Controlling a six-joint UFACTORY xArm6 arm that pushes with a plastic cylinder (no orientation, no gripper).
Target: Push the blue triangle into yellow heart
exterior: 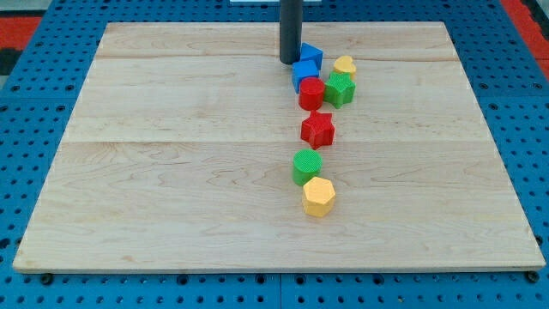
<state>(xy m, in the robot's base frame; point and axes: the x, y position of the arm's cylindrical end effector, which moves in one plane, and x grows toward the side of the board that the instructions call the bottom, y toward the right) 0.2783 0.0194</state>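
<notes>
Item 1. Straight dark rod, matte, cylindrical, entering from the view's top; its upper part is cut off by the frame edge. My tip (290, 62) rests on the board at the far centre, just left of the blue cluster and touching or nearly touching it; contact cannot be confirmed. The arm carries no pincer, so it has no opening and nothing held.

Item 2. Blue triangle block (311, 55), glossy plastic, far centre, just right of the rod. Its left edge is partly hidden behind the rod, so its outline is hard to read.

Item 3. Blue cube-like block (304, 74), directly nearer than the triangle and touching it.

Item 4. Yellow heart block (345, 65), smooth plastic, just right of the blue triangle, a narrow gap between them; its near side is hidden by the green block.

Item 5. Green star-like block (340, 89), ridged sides, against the heart's near edge.

Item 6. Red cylinder-like block (310, 93), touching the blue cube and green block.

Item 7. Red star block (317, 129), standing alone nearer the middle.

Item 8. Green round block (307, 166), ribbed texture.

Item 9. Yellow hexagonal block (319, 196), touching the green round block's near right side.

Item 10. Pale wooden board (171, 172), planked grain, lying on a blue perforated surface (34, 292); a red area at the far corners is cut off.
</notes>
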